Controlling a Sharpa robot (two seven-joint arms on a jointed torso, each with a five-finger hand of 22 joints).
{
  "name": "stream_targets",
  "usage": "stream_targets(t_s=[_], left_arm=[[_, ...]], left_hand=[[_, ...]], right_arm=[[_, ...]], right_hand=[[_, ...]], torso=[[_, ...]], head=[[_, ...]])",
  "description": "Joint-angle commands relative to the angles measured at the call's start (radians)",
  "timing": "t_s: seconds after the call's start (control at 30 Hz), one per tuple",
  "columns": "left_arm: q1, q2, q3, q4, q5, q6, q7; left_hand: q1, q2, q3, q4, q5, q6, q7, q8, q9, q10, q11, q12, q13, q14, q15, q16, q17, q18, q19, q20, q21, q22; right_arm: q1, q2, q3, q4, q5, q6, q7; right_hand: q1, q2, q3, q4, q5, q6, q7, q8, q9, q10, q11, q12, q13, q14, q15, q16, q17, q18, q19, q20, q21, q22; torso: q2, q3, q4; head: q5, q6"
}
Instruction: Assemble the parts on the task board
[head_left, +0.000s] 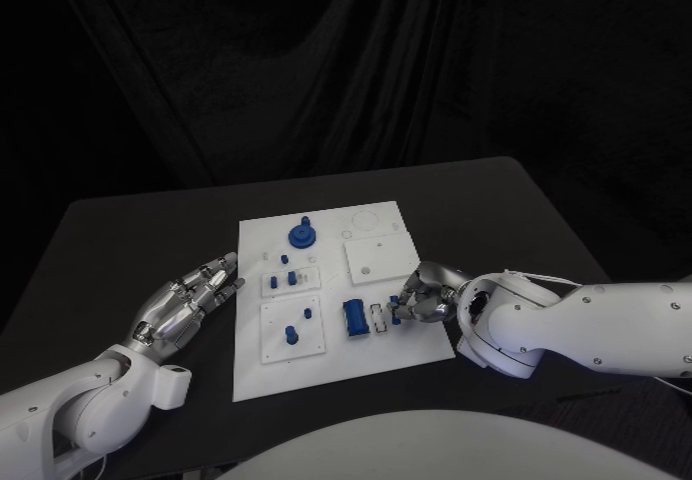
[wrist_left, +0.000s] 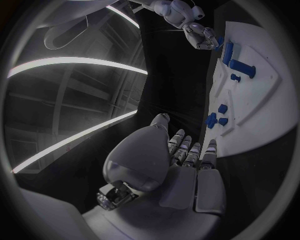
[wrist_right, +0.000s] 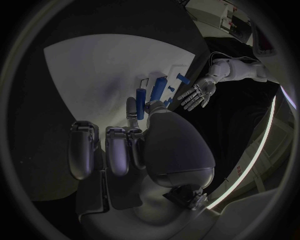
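The white task board lies mid-table. On it are a blue gear-shaped part, small blue pieces, blue pegs and a long blue block. My right hand sits at the board's right edge with its fingers curled in, pinching a small blue part just above the board. In the right wrist view the blue block lies just past the curled fingers. My left hand is held open above the table left of the board, holding nothing.
White plates with holes sit on both halves of the board. The black table has bare room on the left and behind the board. A black curtain hangs behind the table.
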Motion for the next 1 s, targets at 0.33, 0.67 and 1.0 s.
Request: stream_targets(t_s=[0.33, 0.67, 1.0], left_arm=[[-0.002, 0.003, 0.001, 0.002, 0.004, 0.013, 0.013], [-0.002, 0.0, 0.001, 0.002, 0.004, 0.014, 0.009], [-0.002, 0.0, 0.001, 0.002, 0.004, 0.014, 0.009]], left_hand=[[0.009, 0.001, 0.008, -0.002, 0.006, 0.005, -0.001, 0.004, 0.001, -0.002, 0.008, 0.006, 0.001, 0.002, 0.006, -0.001, 0.0, 0.019, 0.002, 0.006, 0.002, 0.0], [0.009, 0.002, 0.009, -0.002, 0.006, 0.006, -0.001, 0.004, 0.001, -0.002, 0.008, 0.006, 0.001, 0.002, 0.006, -0.001, 0.0, 0.019, 0.002, 0.007, 0.002, 0.0], [0.01, 0.002, 0.011, -0.002, 0.006, 0.007, 0.001, 0.004, 0.001, -0.003, 0.008, 0.007, 0.001, 0.002, 0.008, -0.001, 0.0, 0.019, 0.002, 0.007, 0.001, -0.001]], right_arm=[[-0.013, 0.045, 0.0, -0.043, 0.086, -0.004, 0.033], [-0.023, 0.066, 0.0, -0.068, 0.054, 0.018, 0.021], [-0.025, 0.08, 0.0, -0.077, 0.045, 0.019, 0.028]], right_hand=[[-0.045, -0.009, 0.057, -0.041, -0.035, -0.006, 0.0, 0.008, 0.007, 0.104, -0.003, 0.003, 0.263, 0.093, -0.003, -0.005, 0.199, 0.007, 0.047, 0.0, -0.011, 0.221], [-0.065, -0.009, 0.065, -0.042, -0.076, -0.012, 0.0, 0.009, 0.01, 0.104, -0.002, 0.003, 0.263, 0.093, -0.002, -0.006, 0.197, 0.009, 0.044, 0.001, -0.017, 0.219], [-0.106, -0.007, 0.067, -0.041, -0.178, -0.018, 0.001, 0.009, 0.011, 0.104, -0.001, 0.003, 0.263, 0.093, -0.001, -0.006, 0.198, 0.009, 0.043, 0.002, -0.018, 0.219]], torso=[[0.0, 0.0, 0.0], [0.0, 0.0, 0.0002], [0.0, 0.0, 0.0001]], head=[[0.003, 0.0], [0.005, 0.0], [0.006, 0.0]])
